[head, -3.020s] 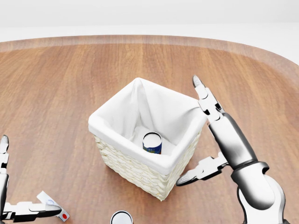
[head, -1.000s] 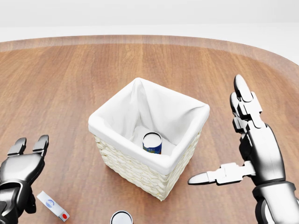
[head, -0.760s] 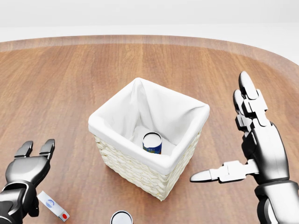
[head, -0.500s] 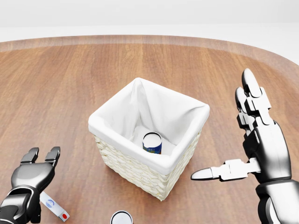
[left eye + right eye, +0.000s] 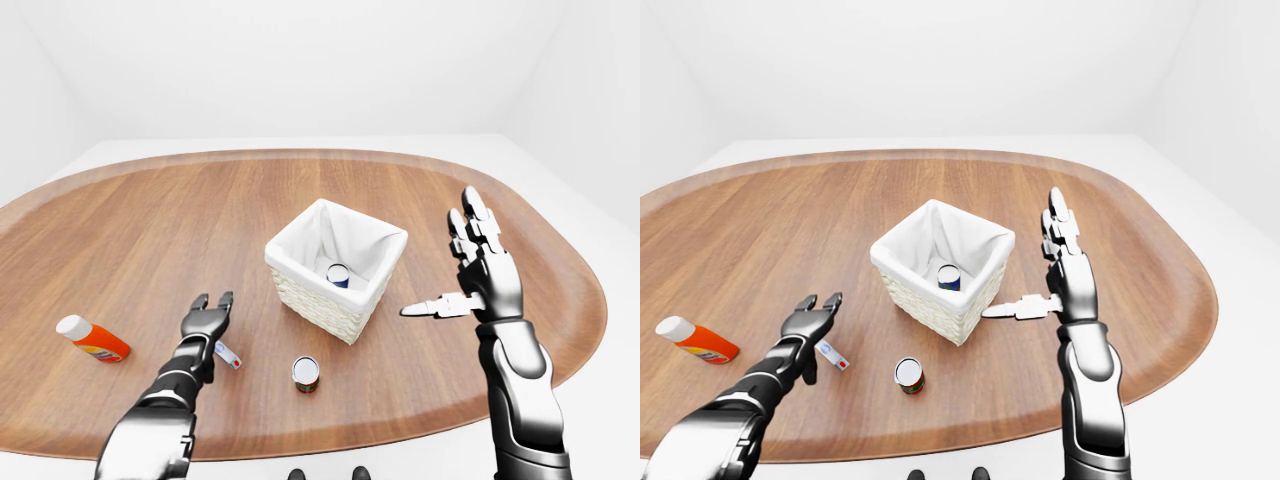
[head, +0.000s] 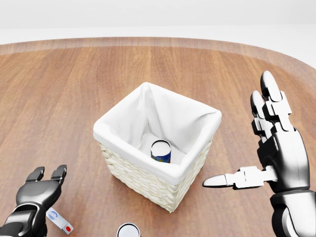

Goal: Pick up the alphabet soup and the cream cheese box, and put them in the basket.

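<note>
Currently alphabet soup (image 6: 161, 150) sits inside the basket (image 6: 148, 183). Cream cheese box (image 5: 227, 354) lies on the counter (image 5: 150, 230), apparently just under the open, empty left hand (image 5: 205, 323). Right hand (image 6: 269, 153) splayed, empty.

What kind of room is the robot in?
Probably not a real room, but a plain computer-made test space: bare white walls, one big oval wooden table, and only a few things on it, such as a white-lined basket and an orange bottle.
</note>
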You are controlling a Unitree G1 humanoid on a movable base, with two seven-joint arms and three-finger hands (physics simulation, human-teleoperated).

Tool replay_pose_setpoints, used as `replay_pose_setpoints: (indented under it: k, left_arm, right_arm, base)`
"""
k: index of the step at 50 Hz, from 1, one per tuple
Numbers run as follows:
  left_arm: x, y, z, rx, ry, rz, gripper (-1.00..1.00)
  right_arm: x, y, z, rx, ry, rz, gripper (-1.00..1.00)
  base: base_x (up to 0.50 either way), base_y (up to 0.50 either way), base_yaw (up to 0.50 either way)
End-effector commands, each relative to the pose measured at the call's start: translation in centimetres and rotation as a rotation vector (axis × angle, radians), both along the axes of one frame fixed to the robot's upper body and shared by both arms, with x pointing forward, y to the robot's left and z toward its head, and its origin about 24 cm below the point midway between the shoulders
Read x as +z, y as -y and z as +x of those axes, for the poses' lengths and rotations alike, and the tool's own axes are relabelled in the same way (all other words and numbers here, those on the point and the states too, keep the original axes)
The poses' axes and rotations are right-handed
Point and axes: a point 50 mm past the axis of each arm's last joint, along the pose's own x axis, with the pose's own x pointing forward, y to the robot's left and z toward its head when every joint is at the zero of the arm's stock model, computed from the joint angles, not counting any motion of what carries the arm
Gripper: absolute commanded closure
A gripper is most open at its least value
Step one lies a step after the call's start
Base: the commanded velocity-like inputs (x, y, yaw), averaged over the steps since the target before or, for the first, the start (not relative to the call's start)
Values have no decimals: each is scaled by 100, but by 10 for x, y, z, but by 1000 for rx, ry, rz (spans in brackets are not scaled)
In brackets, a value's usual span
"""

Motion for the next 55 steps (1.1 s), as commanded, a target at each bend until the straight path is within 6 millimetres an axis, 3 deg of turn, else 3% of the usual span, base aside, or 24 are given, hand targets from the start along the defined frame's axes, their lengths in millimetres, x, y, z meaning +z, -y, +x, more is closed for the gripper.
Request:
replay_pose_setpoints:
  k: [1, 6, 16, 31, 34, 37, 39, 43, 47, 55]
  left_arm:
    - [-6, 2, -5, 24, -26, -22, -100]
    - [-9, 6, -6, 14, -31, -20, -100]
    - [-12, 7, -9, 45, -29, -23, -100]
    - [-17, 2, -16, 85, -50, 11, -100]
    - [-19, 3, -17, 79, -66, 19, -58]
    - [-20, 2, -19, 76, -86, 27, 6]
    - [-21, 3, -20, 80, -90, 22, 23]
    - [-23, 3, -22, 79, -110, 24, 80]
    - [-24, 4, -22, 76, -116, 21, 100]
    - [-22, 5, -20, 77, -102, 16, 100]
  right_arm:
    - [-1, 0, 0, 2, -3, 28, -100]
    - [0, 2, 1, -4, 3, 41, -100]
    - [-22, -10, 4, 24, -100, -23, -100]
    - [-2, -10, -6, 55, 0, 40, -100]
    - [1, -10, -8, 56, 16, 45, -100]
    - [8, -9, -11, 56, 46, 58, -100]
    - [12, -9, -13, 56, 66, 64, -100]
    - [16, -8, -16, 53, 90, 78, -100]
    - [23, -10, -22, 61, 123, 89, -100]
    - [34, -14, -32, 80, 183, 104, -100]
  base:
    - [0, 0, 0]
    - [0, 0, 0]
    - [0, 0, 0]
    - [0, 0, 0]
    - [0, 0, 0]
    - [0, 0, 0]
    - [0, 0, 0]
    - [0, 0, 0]
    - [0, 0, 0]
    - [0, 0, 0]
